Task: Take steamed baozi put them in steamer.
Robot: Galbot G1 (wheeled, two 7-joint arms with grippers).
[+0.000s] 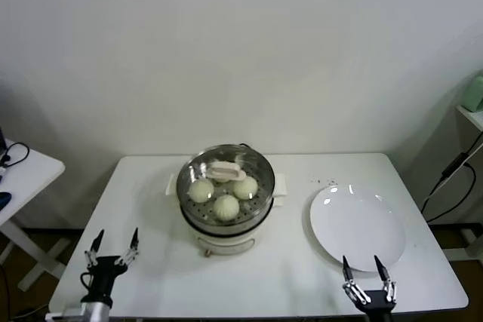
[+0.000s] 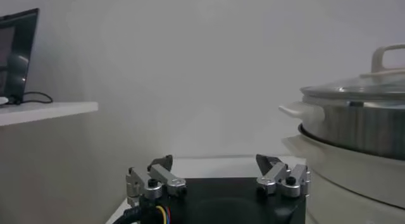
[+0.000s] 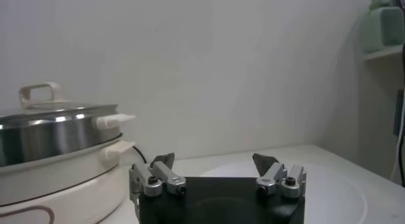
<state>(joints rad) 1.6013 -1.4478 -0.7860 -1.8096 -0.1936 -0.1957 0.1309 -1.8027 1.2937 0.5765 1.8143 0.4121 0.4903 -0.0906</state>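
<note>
Buns (image 1: 226, 205), three visible, pleated and cream-white, already sit inside the shiny steel steamer (image 1: 260, 213) at mid-table, under its glass lid (image 1: 256, 162). Left gripper (image 1: 113, 249) rests wide open and empty near the table's front left. White plate (image 1: 357, 226) lies bare beside the steamer. Right gripper (image 1: 364, 274) waits open, empty, just before it. Little seems left; any reach should stay gentle with soft dough.

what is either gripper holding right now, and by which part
Nothing. The left gripper and right gripper are both open and empty at the table's near edge, apart from the steamer.
</note>
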